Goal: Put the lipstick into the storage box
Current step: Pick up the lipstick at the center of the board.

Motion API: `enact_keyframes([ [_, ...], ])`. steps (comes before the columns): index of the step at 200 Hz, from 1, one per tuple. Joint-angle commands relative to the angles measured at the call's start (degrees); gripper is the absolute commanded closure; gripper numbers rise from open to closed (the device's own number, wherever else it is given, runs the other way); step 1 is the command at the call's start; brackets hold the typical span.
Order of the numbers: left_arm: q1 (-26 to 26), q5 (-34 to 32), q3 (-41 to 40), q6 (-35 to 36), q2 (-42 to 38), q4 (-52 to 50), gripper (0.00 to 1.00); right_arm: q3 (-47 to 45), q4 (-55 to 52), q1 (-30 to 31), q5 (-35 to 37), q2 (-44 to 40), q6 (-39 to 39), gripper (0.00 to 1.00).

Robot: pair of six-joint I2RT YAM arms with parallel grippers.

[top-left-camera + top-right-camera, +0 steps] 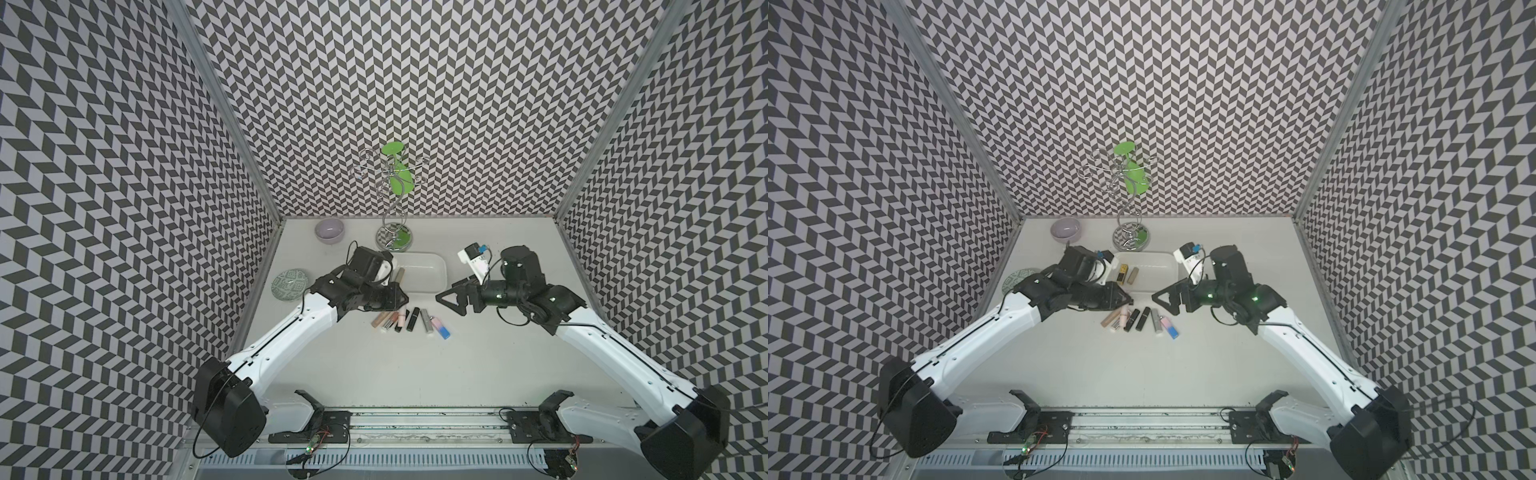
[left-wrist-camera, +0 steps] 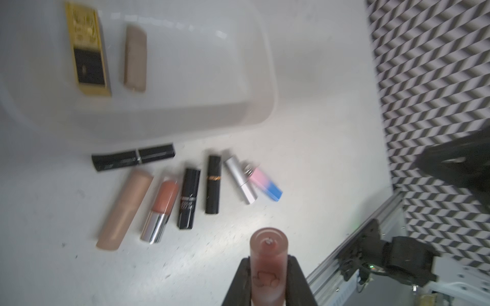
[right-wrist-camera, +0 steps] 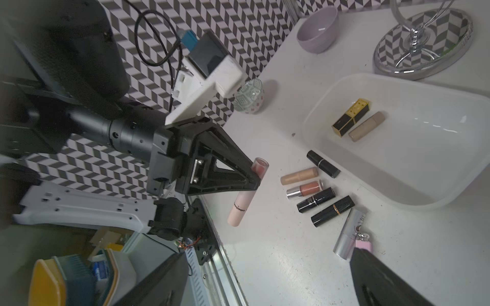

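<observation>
Frosted pink lipstick [image 2: 269,246] was seen closest to the left wrist camera, clamped near its reddish end by the left gripper [image 3: 254,176], whose jaws were drawn tight on it. Its long axis was set crosswise to the jaws, the pale end hanging downward. The storage box [image 3: 424,159] was found ahead of that gripper, beyond the row of lipsticks [image 2: 188,198] on the table, so a carry forward over the row was judged necessary. A gold-and-black case [image 3: 351,116] and a beige tube [image 3: 367,125] were already laid inside. The right gripper [image 1: 444,298] was held wide open and empty, near the box. Dark print was noted along the held tube, but could not be read.
</observation>
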Motion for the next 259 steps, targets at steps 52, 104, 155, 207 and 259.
enact_keyframes([
  [52,7.01,26.09,6.65,-3.59,1.33,20.69,0.92,7.18,18.95,-4.33,-23.36,1.06,19.02,0.00],
  [104,6.57,32.13,6.67,-9.34,1.41,30.32,0.91,4.10,25.21,-4.09,-25.31,1.91,24.69,0.06],
  [155,4.29,35.13,6.12,-15.57,1.37,38.74,0.91,5.23,25.45,-0.91,-25.19,5.20,24.45,0.19],
  [207,3.44,35.55,5.96,-15.59,1.00,38.96,0.91,6.12,29.94,2.40,-24.28,8.08,27.01,0.38],
  [259,3.14,35.29,5.11,-14.76,0.01,37.91,0.91,6.50,33.64,4.35,-23.28,9.15,29.45,0.57],
])
